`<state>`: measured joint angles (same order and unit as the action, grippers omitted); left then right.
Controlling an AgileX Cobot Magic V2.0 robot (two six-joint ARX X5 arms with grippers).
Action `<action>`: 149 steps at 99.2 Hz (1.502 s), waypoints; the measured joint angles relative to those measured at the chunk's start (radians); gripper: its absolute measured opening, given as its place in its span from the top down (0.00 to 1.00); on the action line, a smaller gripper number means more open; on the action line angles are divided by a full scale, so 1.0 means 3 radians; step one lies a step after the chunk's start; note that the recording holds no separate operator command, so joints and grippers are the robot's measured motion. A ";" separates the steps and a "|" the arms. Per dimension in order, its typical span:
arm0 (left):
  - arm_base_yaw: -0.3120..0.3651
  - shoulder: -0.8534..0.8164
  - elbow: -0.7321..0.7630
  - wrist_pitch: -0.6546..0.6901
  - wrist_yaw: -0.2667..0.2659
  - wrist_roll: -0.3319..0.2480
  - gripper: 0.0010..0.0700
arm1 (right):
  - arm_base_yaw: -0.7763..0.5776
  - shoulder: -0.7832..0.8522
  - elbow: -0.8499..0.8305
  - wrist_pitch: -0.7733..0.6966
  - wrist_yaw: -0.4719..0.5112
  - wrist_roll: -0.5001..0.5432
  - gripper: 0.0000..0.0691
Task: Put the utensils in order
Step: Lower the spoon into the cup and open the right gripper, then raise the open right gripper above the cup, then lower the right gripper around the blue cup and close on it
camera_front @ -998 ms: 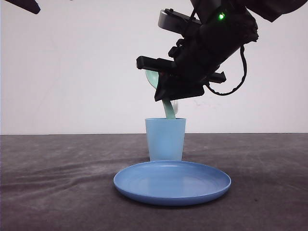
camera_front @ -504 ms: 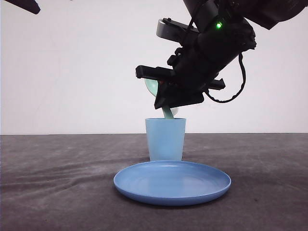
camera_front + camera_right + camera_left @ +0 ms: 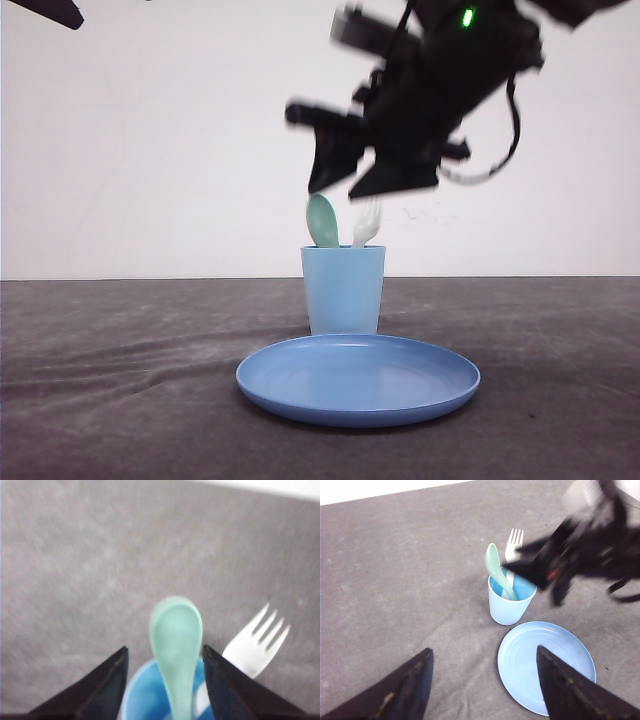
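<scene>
Front view: the right gripper (image 3: 345,180), a dark blurred shape in the upper middle of the frame, now sits above the light blue cup (image 3: 343,290) with clear space under it. One second ago it was low over the cup's mouth, closed on the handle of the mint-green spoon (image 3: 322,220). Now its fingers are spread and nothing lies between them. The spoon has been let go and stands on its own in the cup.

The white fork (image 3: 367,222) stands beside the spoon in the same cup, to the right of it in the frame. Both utensils have their long axes close to upright, handles down inside the cup, working ends up. The spoon's bowl rises above the rim and leans a little toward the left of the frame; the fork's tines point up and slightly right.

With both utensils in the cup, the sorting looks finished, and the arm appears to be pulling away.

A blue plate (image 3: 358,378) lies empty on the dark table (image 3: 120,380), in front of the cup at the lower middle of the frame.

From the left wrist view, the left gripper (image 3: 485,680) shows two dark fingers set wide apart at the lower edge, holding nothing, well away from the cup.
</scene>
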<state>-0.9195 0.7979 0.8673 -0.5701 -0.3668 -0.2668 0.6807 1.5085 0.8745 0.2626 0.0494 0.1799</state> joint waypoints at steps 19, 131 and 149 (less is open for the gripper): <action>0.0000 0.0000 0.0000 0.0001 0.0000 0.0000 0.44 | 0.0022 -0.0626 0.0000 -0.0528 0.0000 -0.0001 0.58; 0.0000 0.0000 0.0000 0.0001 0.0000 -0.0001 0.44 | 0.0257 -0.0872 0.0001 -0.2335 0.0003 0.0310 0.02; 0.0000 0.0000 0.0000 0.0001 0.0000 -0.0001 0.44 | 0.0262 -0.0443 0.0001 -0.2014 0.0003 0.0356 0.02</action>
<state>-0.9195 0.7979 0.8673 -0.5697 -0.3668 -0.2672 0.7593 1.3758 0.8749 -0.3416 0.0502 0.2867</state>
